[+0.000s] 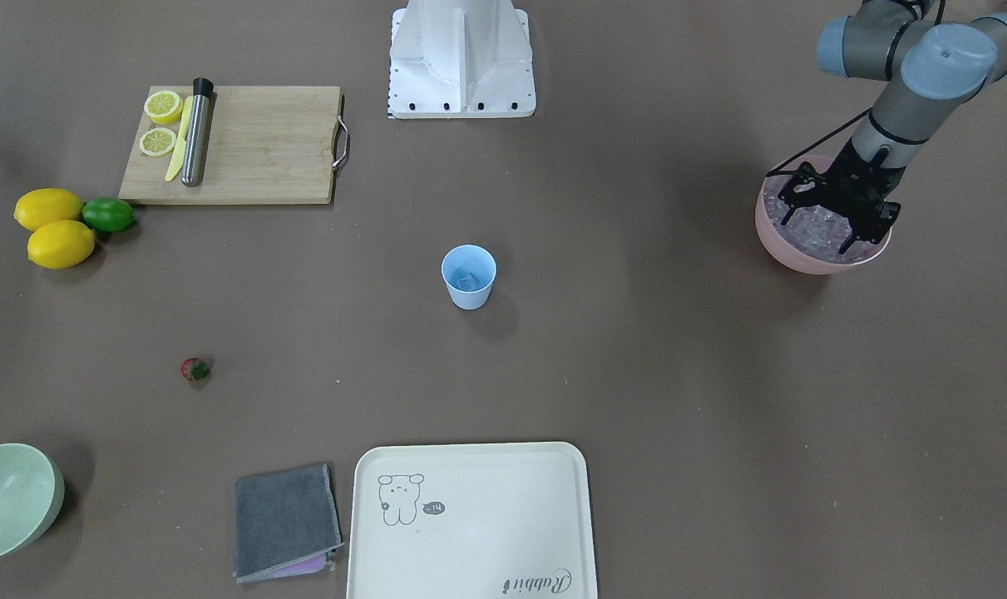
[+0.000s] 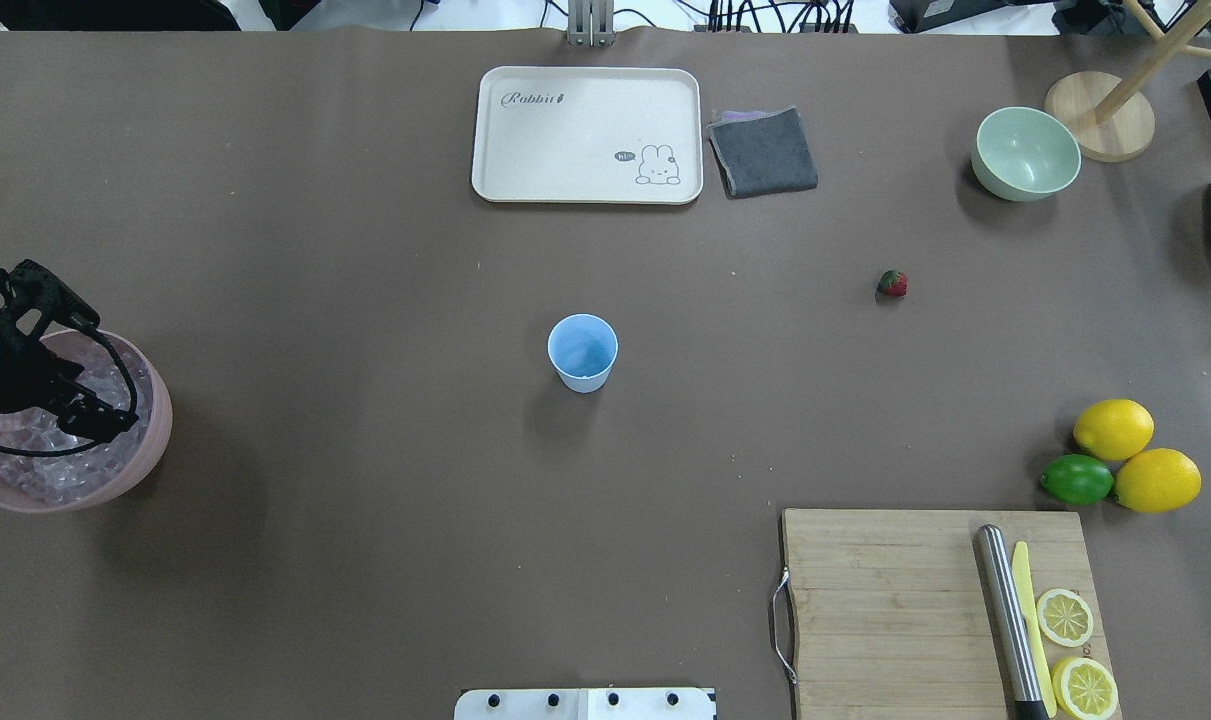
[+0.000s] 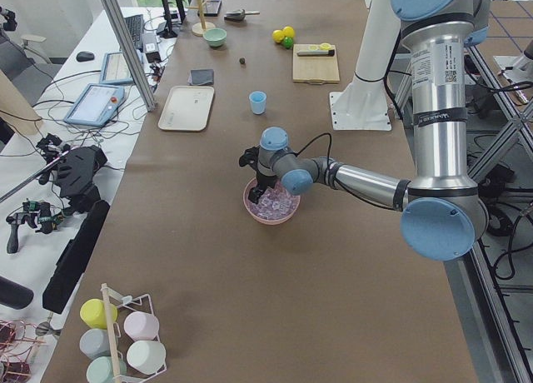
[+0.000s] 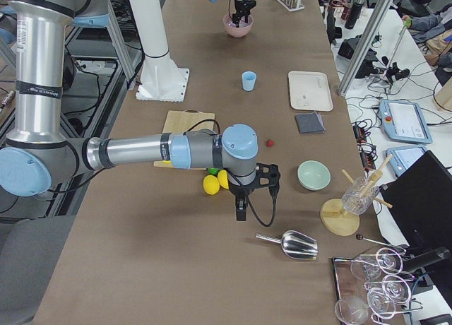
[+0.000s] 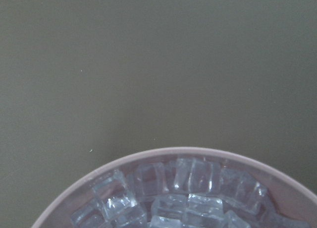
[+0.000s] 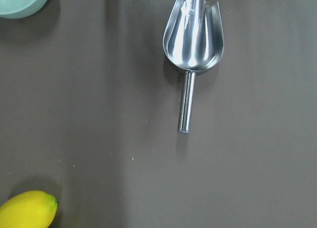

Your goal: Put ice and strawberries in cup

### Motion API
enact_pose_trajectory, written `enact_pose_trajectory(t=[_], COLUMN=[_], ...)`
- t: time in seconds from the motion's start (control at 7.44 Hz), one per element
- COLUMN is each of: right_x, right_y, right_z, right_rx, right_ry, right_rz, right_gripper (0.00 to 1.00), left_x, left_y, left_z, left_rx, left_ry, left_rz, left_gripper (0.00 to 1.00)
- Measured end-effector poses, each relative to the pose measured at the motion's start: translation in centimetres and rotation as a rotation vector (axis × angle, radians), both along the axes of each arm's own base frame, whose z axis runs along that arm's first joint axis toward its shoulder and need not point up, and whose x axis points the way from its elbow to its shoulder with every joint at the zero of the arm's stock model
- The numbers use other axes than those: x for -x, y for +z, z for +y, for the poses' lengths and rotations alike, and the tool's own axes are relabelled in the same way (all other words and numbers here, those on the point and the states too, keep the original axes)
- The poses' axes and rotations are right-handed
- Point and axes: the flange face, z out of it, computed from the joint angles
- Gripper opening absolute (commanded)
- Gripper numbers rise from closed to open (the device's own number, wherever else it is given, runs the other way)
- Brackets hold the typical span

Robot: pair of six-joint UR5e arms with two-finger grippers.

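Ice (image 5: 188,198) pickup step: L end effector (image 1: 815,235) hangs over cubes in pink bowl (image 1: 802,259), jaws spread, nothing visibly held. Next, prob.: dip, pinch one cube, carry to cup (image 1: 469,277), which stands upright mid-surface, well apart. Strawberry (image 1: 194,368) lies on robot's right side. R end effector (image 4: 240,206) is nr metal scoop (image 6: 194,34); jaws open. Path to cup looks unobstructed.
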Motion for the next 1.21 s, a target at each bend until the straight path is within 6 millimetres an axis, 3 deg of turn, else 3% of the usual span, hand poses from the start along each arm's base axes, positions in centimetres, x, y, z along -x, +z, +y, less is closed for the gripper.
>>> enact_pose_trajectory(t=[0.13, 0.4, 0.54, 1.21], right_x=[0.00, 0.00, 0.00, 0.00], right_y=[0.00, -0.04, -0.06, -0.09], right_z=[0.00, 0.00, 0.00, -0.01], right_rx=[0.000, -0.001, -0.001, -0.002], right_ry=[0.000, 0.000, 0.000, 0.000], right_rz=[0.000, 0.000, 0.000, 0.000], right_gripper=[1.00, 1.00, 1.00, 1.00], left_x=[-0.02, 0.00, 0.03, 0.53], left_y=[0.40, 0.69, 0.73, -0.02], left_z=[0.14, 0.27, 0.31, 0.35], left_rx=[0.002, 0.004, 0.005, 0.022], left_ry=[0.007, 0.012, 0.013, 0.031], left_rz=[0.009, 0.013, 0.014, 0.050], left_gripper=[0.63, 0.12, 0.00, 0.00])
